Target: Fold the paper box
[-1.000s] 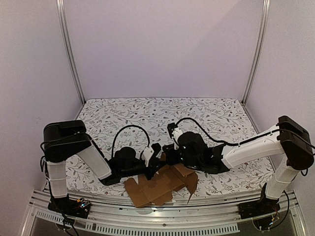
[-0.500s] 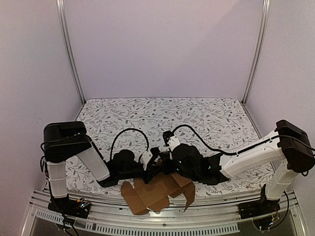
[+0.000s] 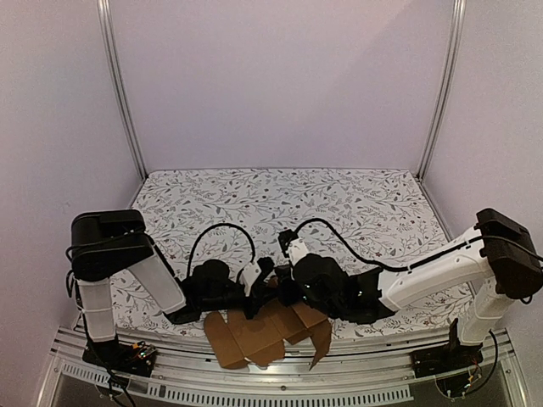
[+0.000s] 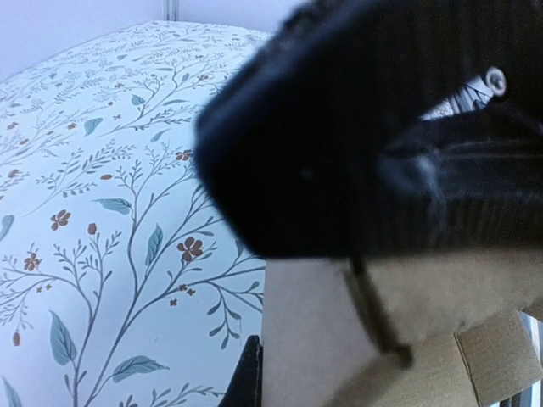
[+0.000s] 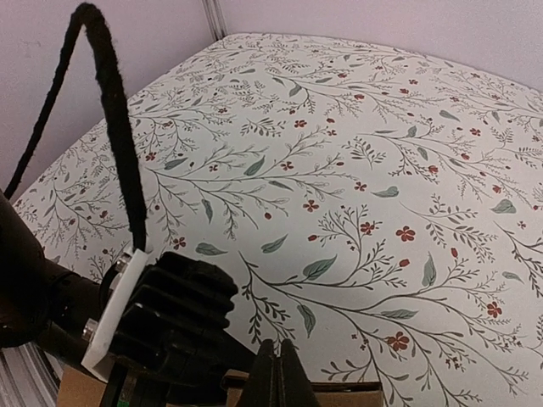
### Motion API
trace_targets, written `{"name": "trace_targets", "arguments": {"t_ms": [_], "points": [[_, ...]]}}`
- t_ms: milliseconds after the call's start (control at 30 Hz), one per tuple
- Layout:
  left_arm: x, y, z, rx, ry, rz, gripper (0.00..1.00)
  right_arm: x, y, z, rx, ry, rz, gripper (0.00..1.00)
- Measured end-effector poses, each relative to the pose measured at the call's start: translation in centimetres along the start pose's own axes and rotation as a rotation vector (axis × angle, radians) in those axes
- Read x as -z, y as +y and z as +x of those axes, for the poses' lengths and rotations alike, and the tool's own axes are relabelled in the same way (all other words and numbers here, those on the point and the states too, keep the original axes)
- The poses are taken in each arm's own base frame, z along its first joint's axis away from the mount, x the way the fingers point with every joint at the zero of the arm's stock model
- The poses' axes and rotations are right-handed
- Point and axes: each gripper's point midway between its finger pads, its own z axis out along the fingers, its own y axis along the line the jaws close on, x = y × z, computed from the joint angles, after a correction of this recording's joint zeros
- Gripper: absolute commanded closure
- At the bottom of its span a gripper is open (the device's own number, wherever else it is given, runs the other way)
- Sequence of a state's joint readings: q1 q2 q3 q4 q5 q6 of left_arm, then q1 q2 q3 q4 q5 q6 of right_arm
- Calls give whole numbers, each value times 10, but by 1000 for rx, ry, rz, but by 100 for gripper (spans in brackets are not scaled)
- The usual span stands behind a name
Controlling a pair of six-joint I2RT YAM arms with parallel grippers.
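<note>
The paper box [image 3: 254, 335] lies as a mostly flat sheet at the table's [image 3: 254, 195] 6 o'clock edge, with 1 flap at its 4 o'clock corner looking bent, so nearly all folding is left. At its 12 o'clock edge the left gripper [image 3: 265, 292] and right gripper [image 3: 282, 295] meet, jaws pressed together. I cannot tell whether either pinches cardboard.

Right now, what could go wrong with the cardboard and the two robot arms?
1. The flat brown cardboard sheet sticks out past the near edge of the flowery table, over the metal rail. A push could slide it off.
2. The left pincer and the right pincer are both shut and crowded close together at the sheet's far edge, so they might bump each other.
</note>
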State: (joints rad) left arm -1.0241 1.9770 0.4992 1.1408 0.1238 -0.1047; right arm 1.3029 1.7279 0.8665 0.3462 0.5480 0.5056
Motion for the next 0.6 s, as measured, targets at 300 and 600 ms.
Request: {"name": "trace_targets", "arguments": {"t_ms": [300, 600], "points": [[0, 3, 0, -4, -1, -19, 100, 32, -15, -20, 73, 27, 31, 100], [-1, 4, -1, -4, -4, -26, 100, 53, -21, -62, 50, -53, 21, 100]]}}
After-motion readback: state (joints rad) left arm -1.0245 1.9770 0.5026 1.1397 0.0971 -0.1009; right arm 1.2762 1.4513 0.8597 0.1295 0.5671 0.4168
